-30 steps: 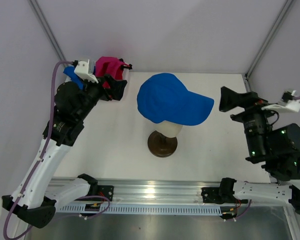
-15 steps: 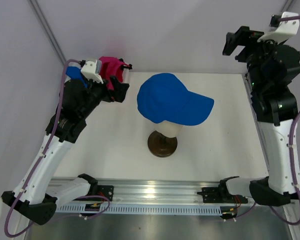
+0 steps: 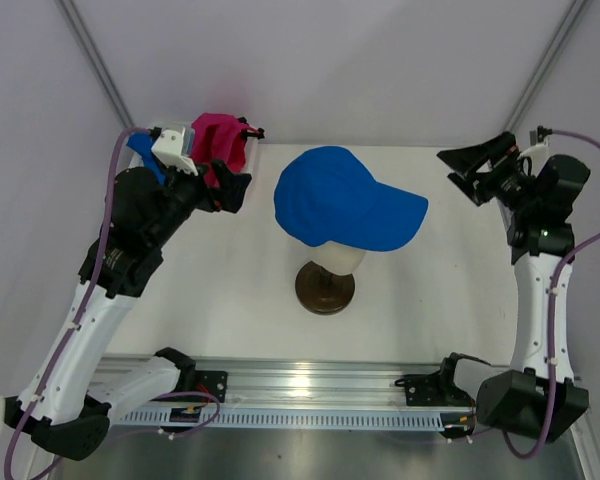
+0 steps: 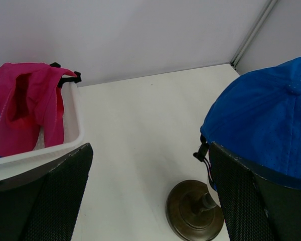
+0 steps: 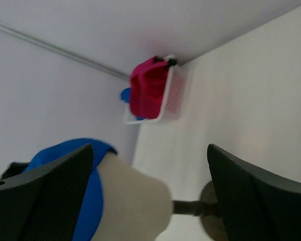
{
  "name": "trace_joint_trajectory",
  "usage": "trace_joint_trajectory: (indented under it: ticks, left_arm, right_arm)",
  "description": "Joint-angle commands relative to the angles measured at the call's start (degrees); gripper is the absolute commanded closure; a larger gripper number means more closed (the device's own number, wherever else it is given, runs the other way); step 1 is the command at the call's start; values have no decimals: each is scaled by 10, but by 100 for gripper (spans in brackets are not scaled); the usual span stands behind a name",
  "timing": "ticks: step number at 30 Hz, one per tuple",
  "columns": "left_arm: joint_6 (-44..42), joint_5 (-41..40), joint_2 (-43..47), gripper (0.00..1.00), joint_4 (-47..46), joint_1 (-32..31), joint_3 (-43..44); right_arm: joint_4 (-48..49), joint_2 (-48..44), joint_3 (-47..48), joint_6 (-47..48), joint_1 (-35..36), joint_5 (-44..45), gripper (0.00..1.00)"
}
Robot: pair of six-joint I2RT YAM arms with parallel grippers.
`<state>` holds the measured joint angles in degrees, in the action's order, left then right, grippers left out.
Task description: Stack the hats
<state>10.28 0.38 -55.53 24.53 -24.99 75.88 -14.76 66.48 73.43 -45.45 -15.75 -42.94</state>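
A royal blue cap [image 3: 345, 208] sits on the cream mannequin head [image 3: 340, 260], brim pointing right. It also shows in the left wrist view [image 4: 263, 115] and the right wrist view [image 5: 93, 201]. A magenta cap [image 3: 220, 142] hangs over the rim of the white basket [image 3: 252, 146] at the back left, with another blue cap [image 3: 142, 150] behind it. My left gripper [image 3: 230, 185] is open and empty beside the basket; its wrist view shows the magenta cap [image 4: 27, 108]. My right gripper [image 3: 468, 168] is open and empty, to the right of the head and apart from it.
The head stands on a dark round base [image 3: 325, 287] in mid-table, also in the left wrist view [image 4: 193, 213]. The basket wall [image 4: 72, 123] is close to my left finger. Tent walls and corner poles close the back and sides.
My right arm rose high at the back right, then came down; its gripper now points left toward the head. My left arm shifted slightly near the basket. The caps have not moved.
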Motion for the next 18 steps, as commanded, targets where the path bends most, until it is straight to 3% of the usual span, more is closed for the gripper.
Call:
trace_joint_trajectory:
  ticks: [1, 3, 9, 13, 18]
  left_arm:
    - [-7, 7, 5, 1, 6, -4, 8]
    - [-2, 8, 5, 0, 6, -4, 8]
    - [14, 14, 1, 0, 10, -4, 13]
    - [16, 6, 1, 0, 8, -4, 11]
    - [9, 0, 2, 1, 10, -4, 13]
  right_arm:
    - [156, -77, -73, -188, 19, -102, 3]
    - [191, -89, -117, -243, 39, -88, 2]
    - [176, -119, -139, -334, 63, -32, 1]
    - [211, -143, -206, -456, 90, 3, 0]
    - [172, -165, -213, -483, 118, 48, 1]
